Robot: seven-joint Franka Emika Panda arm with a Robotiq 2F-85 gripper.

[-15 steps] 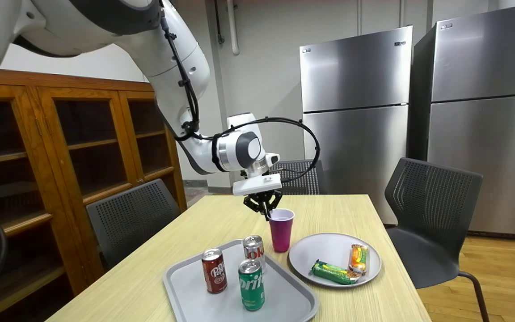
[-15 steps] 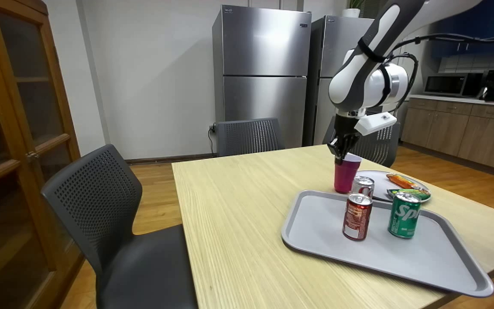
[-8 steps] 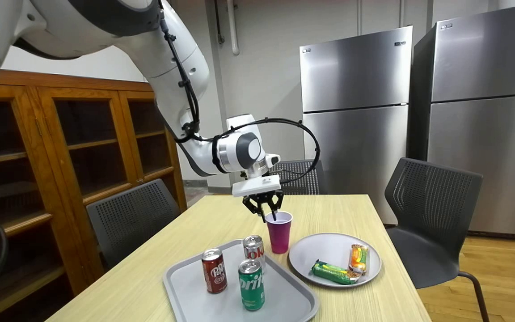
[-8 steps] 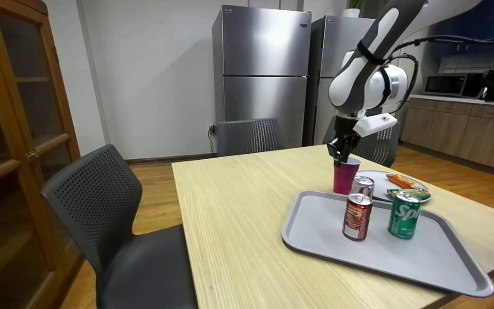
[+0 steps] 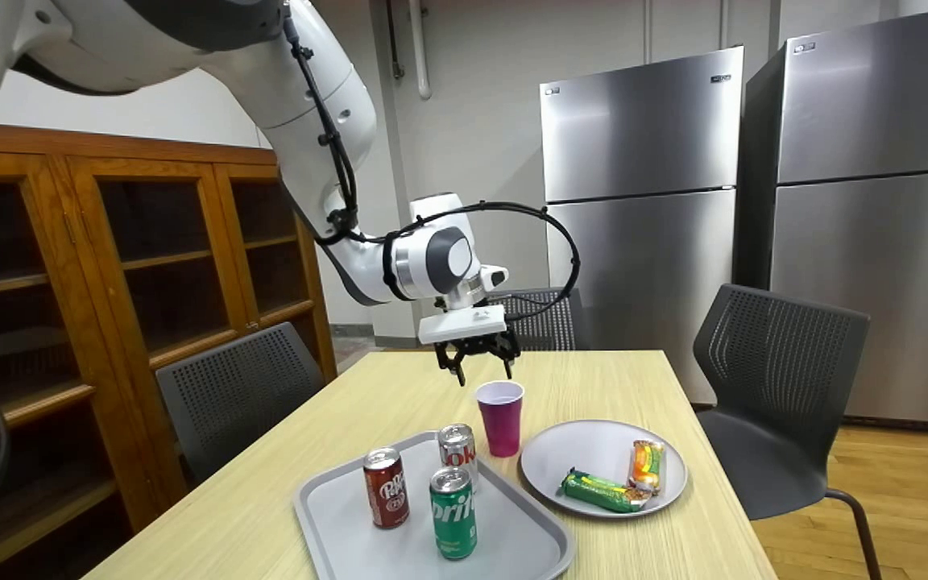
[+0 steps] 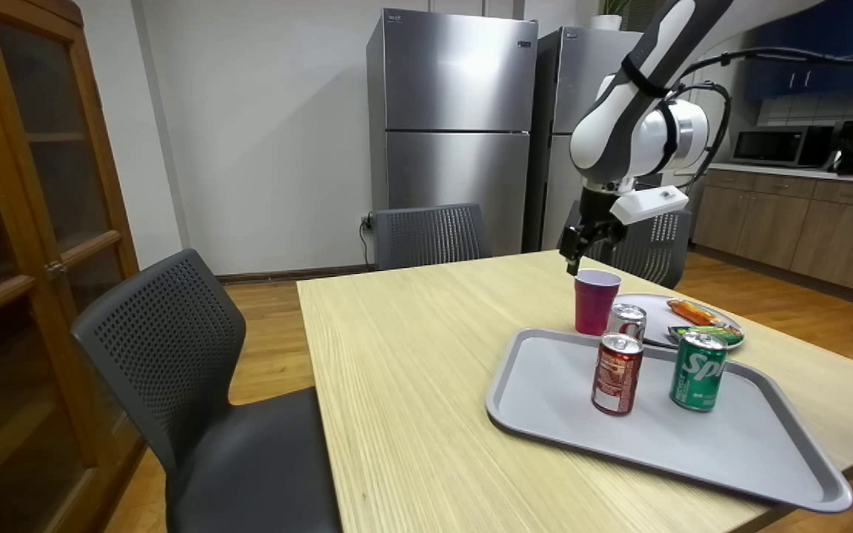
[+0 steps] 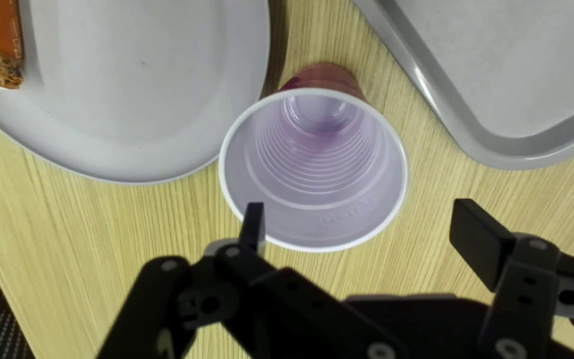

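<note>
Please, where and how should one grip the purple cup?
Probably by the rim, from above, one finger inside, one outside: the purple cup stands upright, open on top and narrower below. Choose the side facing away from the plate and tray.

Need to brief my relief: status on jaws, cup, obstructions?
Jaws open, nothing held. Magenta cup upright on table. Plate and tray flank it; nothing seen between jaws and cup.

Arm arched out and down; wrist bent; claw spread wide, pointing downward.
</note>
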